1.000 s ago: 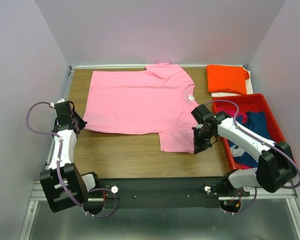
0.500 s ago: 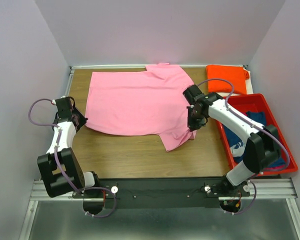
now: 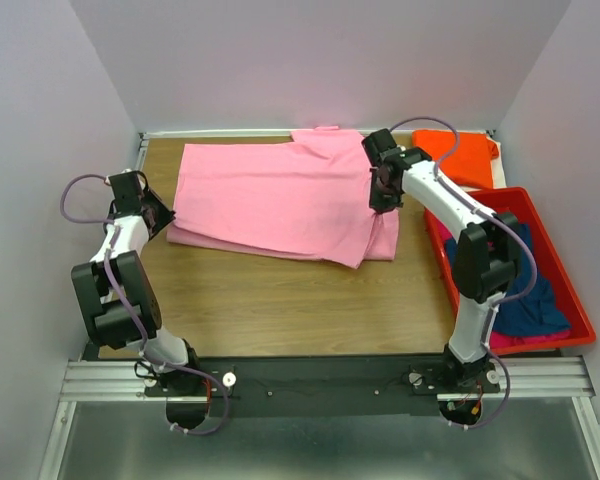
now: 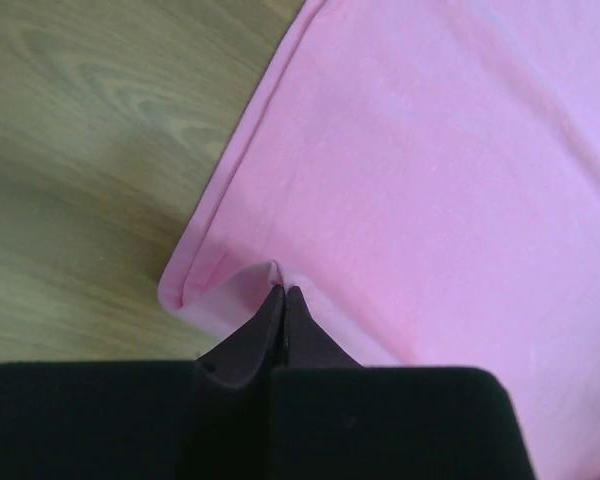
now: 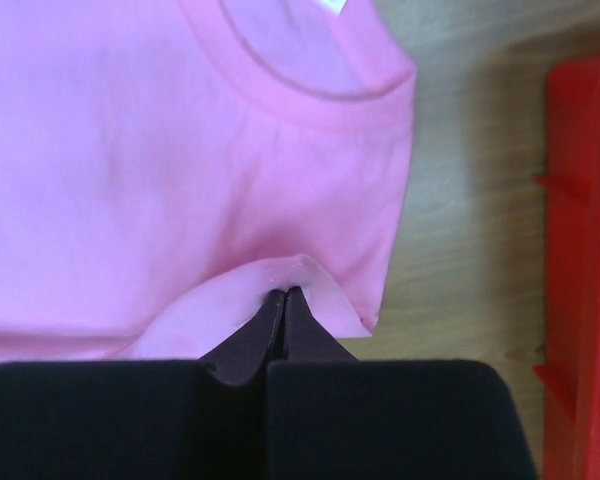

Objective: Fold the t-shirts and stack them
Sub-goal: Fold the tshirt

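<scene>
The light pink t-shirt [image 3: 280, 195] lies on the wooden table, its near edge folded up over the body. My left gripper [image 3: 158, 217] is shut on the shirt's left hem corner [image 4: 270, 275]. My right gripper [image 3: 382, 195] is shut on a pink fold [image 5: 295, 270] beside the collar [image 5: 310, 90]. A folded orange t-shirt [image 3: 460, 155] lies at the back right. The navy t-shirt [image 3: 530, 290] and a bit of the magenta one [image 3: 510, 342] lie in the red bin [image 3: 580, 310].
The red plastic bin stands along the right edge, its wall also in the right wrist view [image 5: 580, 250]. Purple walls close in the table on three sides. Bare wood [image 3: 280, 300] lies in front of the pink shirt.
My right gripper carried the near sleeve edge away from me, over the shirt to the collar. My left gripper moved back a little with the hem corner. The shirt's near edge is now folded over.
</scene>
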Robot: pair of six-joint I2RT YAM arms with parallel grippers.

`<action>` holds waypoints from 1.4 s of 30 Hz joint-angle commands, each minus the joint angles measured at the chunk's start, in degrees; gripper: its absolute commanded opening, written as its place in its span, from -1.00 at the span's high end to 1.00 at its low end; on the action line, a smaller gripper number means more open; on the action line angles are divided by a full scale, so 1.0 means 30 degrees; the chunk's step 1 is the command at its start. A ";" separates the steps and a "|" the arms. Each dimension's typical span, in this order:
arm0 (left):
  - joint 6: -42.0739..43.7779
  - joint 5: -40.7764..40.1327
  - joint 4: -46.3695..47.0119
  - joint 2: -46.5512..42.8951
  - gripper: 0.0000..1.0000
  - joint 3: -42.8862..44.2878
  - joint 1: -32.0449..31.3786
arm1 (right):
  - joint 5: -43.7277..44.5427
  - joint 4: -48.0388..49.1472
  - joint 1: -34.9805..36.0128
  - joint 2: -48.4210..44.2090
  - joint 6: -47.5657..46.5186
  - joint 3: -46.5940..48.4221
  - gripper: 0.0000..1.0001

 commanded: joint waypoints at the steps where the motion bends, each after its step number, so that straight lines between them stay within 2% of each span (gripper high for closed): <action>1: -0.0159 0.1273 0.1022 0.1255 1.00 0.1176 0.0116 | 0.1157 0.0451 -0.0560 0.1408 -0.0787 0.2107 0.99; 4: -0.0158 0.1332 0.1197 0.1872 1.00 0.1938 0.0116 | 0.1216 0.0451 -0.1086 0.2432 -0.1109 0.4242 0.99; 12: -0.0422 0.1743 0.1696 0.3249 1.00 0.3375 0.0145 | 0.1071 0.0393 -0.1820 0.4340 -0.2047 0.7497 0.99; 26: -0.0832 0.1713 0.2692 0.4539 1.00 0.4695 0.0145 | 0.1274 0.0422 -0.1967 0.6479 -0.2897 1.0810 0.99; 40: -0.0804 0.2856 0.3483 0.7321 1.00 0.6482 0.0145 | 0.0865 0.0509 -0.1967 0.8471 -0.3542 1.2305 0.99; 41: -0.0716 0.2797 0.3483 0.7469 0.99 0.6599 0.0145 | 0.0836 0.0509 -0.1996 0.8734 -0.3571 1.2800 0.99; 42: -0.0657 0.2710 0.3483 0.7615 0.79 0.6745 0.0145 | 0.0777 0.0567 -0.1996 0.9171 -0.3659 1.3066 0.99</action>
